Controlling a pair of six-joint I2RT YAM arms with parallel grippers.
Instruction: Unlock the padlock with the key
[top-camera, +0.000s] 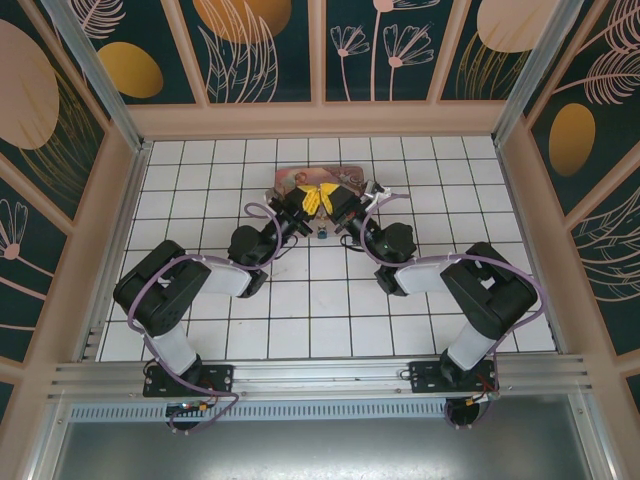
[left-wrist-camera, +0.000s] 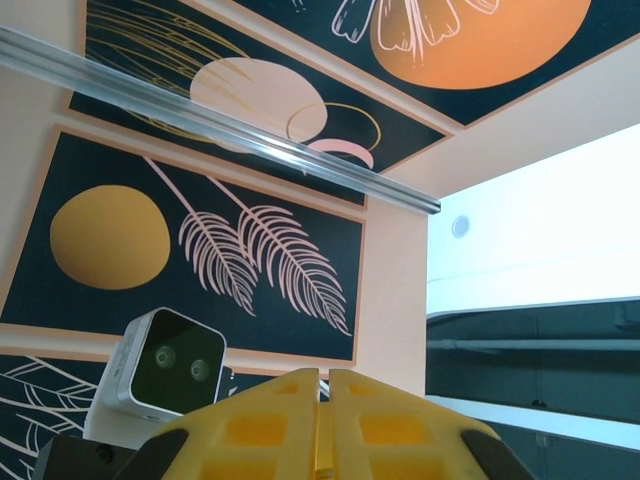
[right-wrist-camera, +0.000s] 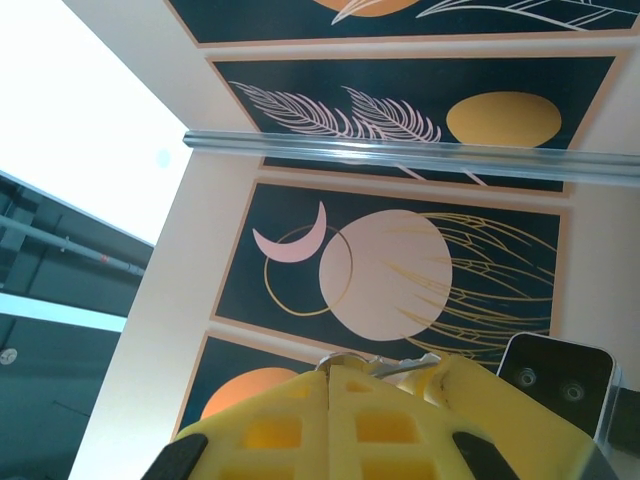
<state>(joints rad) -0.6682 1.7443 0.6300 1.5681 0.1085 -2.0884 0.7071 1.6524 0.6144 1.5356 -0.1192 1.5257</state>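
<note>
Your left tool (left-wrist-camera: 323, 390) is nearly closed, its yellow fingers (left-wrist-camera: 260, 430) almost together with nothing visible between them. Your right tool (right-wrist-camera: 328, 378) is closed, and a thin silvery piece pokes out at its tips. It looks like the key (right-wrist-camera: 408, 362), though too little shows to be sure. From above, both tools sit side by side, tilted upward, over the pink mat (top-camera: 300, 178). The padlock (top-camera: 323, 236) lies on the bench (top-camera: 200, 200), just near of the tools.
</note>
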